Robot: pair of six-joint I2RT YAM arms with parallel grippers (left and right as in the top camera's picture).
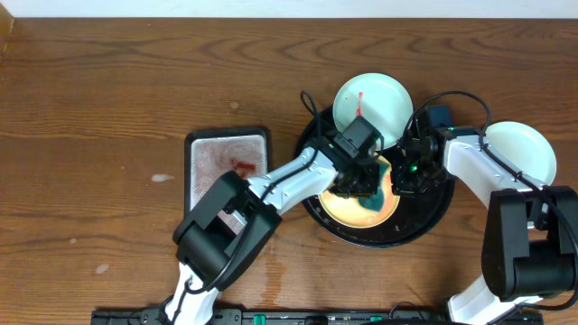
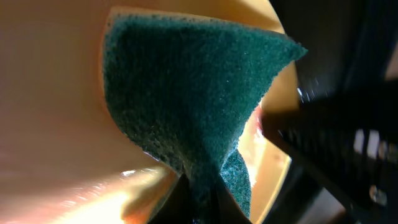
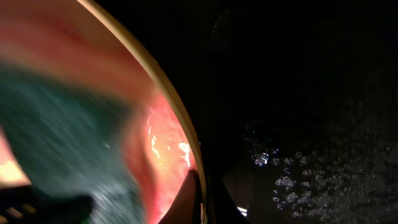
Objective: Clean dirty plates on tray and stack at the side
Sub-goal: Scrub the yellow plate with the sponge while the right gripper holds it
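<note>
A yellow plate lies on the black tray. My left gripper is shut on a green sponge and presses it onto the plate's face. In the left wrist view the sponge fans out from the left gripper over the yellow plate. My right gripper is shut on the yellow plate's right rim, pinched by the right gripper with red sauce beside it. A mint plate with a red streak sits at the tray's far edge. Another mint plate lies on the table to the right.
A small grey rectangular tray with red stains sits left of the black tray. The black tray's floor is wet with droplets. Both arms cross over the black tray from the front.
</note>
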